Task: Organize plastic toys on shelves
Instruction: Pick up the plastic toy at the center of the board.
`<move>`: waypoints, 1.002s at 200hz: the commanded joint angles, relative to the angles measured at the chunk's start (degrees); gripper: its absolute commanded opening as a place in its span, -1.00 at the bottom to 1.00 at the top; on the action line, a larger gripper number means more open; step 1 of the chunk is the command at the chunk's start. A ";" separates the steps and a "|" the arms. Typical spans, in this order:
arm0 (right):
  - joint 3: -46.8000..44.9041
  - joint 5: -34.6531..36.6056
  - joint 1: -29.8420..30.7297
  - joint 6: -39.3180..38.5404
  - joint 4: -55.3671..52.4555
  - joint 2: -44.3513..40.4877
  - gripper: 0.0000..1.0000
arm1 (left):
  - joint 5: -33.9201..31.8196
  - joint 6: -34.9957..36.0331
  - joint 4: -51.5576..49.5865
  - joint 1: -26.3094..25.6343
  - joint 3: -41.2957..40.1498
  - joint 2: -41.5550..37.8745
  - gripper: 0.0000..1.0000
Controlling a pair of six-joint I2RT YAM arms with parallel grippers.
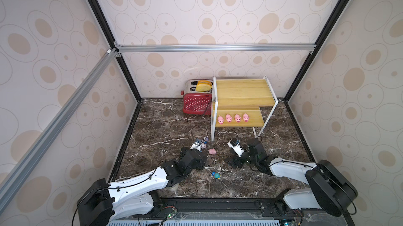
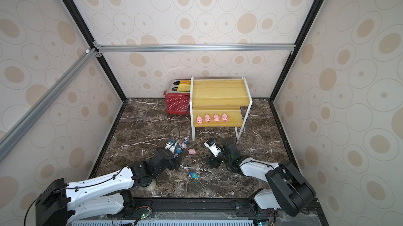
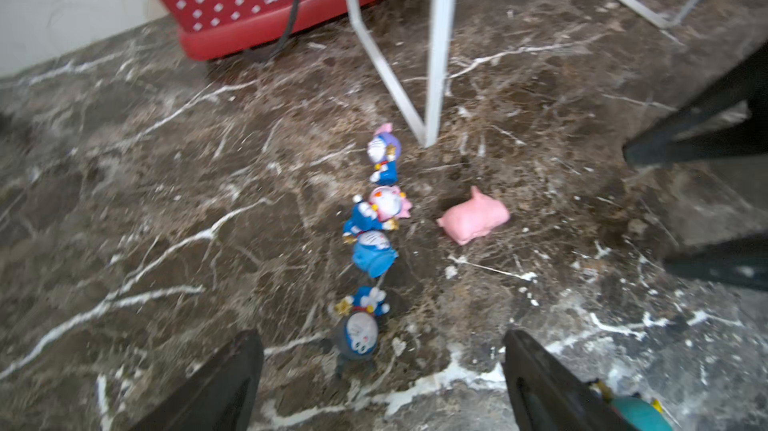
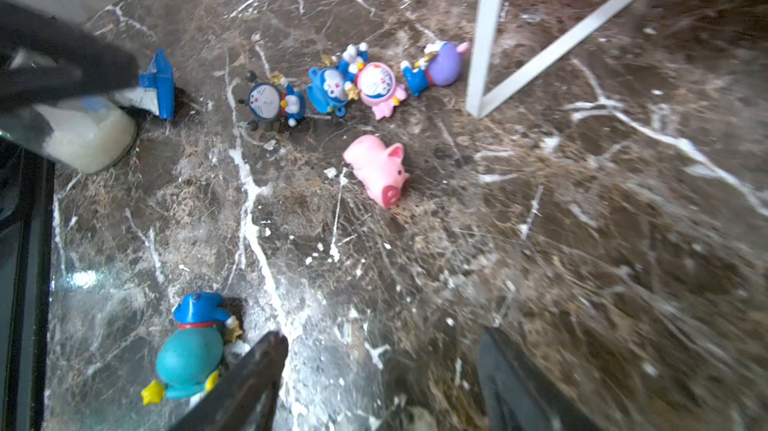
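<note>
Pink glossy plastic pig, judged light, rigid and slippery, lay on the dark marble tabletop near the yellow-board, white-framed shelf rack; a pinch across its plump flanks looked best. Four matching pigs lined the lower board. Left gripper and right gripper both gaped empty

So the shelves sit toward the back of the worktop, a bit right of centre, with the toaster right beside them on the left. Four pigs stand side by side on the lower board, which sticks out in front of the upper board. Down on the worktop, just in front of the shelves' front-left leg, four figurines lie in a line, and a fifth pig lies just to their right. One more figurine sits alone nearer the front edge.
</note>
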 commanded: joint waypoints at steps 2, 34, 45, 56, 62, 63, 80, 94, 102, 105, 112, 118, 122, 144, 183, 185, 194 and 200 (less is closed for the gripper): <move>3.10 -2.52 2.24 -3.31 9.82 5.39 0.53 | 0.21 -6.18 -5.22 2.73 0.10 -2.81 0.92; 7.41 1.32 4.24 1.86 15.21 13.16 0.44 | 0.83 -8.97 -7.58 4.82 0.18 -4.79 0.93; 8.10 2.79 4.48 4.47 17.49 14.65 0.43 | 0.70 -9.04 -8.02 4.80 0.15 -5.58 0.93; 8.70 5.95 5.01 6.63 18.70 15.58 0.43 | 0.62 -9.36 -8.48 4.81 0.08 -6.40 0.94; 9.04 7.30 5.28 7.42 19.06 16.06 0.43 | 0.61 -9.38 -8.62 4.80 -0.04 -6.79 0.94; 9.07 7.47 5.29 7.47 19.09 16.11 0.43 | 0.61 -9.39 -8.62 4.80 -0.08 -6.88 0.94; 10.35 10.94 5.74 8.46 18.25 17.56 0.41 | 0.35 -9.65 -8.96 4.80 -0.55 -7.81 0.94; 11.00 11.80 5.83 8.66 18.68 18.87 0.38 | 0.26 -9.83 -9.03 4.86 -0.98 -8.28 0.95; 11.45 12.53 5.99 8.66 18.42 19.44 0.36 | 0.35 -10.02 -9.15 4.89 -1.09 -8.46 0.95; 11.52 12.78 5.95 8.66 18.42 19.67 0.36 | 0.34 -10.07 -9.23 4.82 -1.19 -8.52 0.95; 11.63 13.22 5.97 8.46 18.65 20.13 0.36 | 0.44 -10.11 -9.25 4.81 -1.17 -8.55 0.95; 11.77 13.36 5.93 8.09 18.77 20.47 0.35 | 0.44 -10.11 -9.27 4.86 -1.24 -8.49 0.95; 11.86 13.28 5.98 7.85 18.71 20.68 0.36 | 0.54 -10.10 -9.25 4.87 -1.29 -8.48 0.95; 12.08 12.70 6.04 5.89 17.63 21.77 0.35 | 0.61 -10.02 -8.91 4.85 -1.30 -8.28 0.95; 9.45 10.89 7.51 3.29 17.48 21.56 0.36 | 0.88 -10.02 -8.29 4.87 -1.45 -7.61 0.95; 9.34 10.83 7.57 3.40 17.46 21.52 0.36 | 0.89 -10.02 -8.22 4.82 -1.48 -7.59 0.95; 8.86 10.78 7.70 3.88 17.74 21.23 0.36 | 0.83 -10.02 -8.10 4.85 -1.52 -7.58 0.96; 8.52 10.73 7.84 3.91 17.96 20.96 0.36 | 0.91 -10.01 -7.98 4.83 -1.53 -7.49 0.96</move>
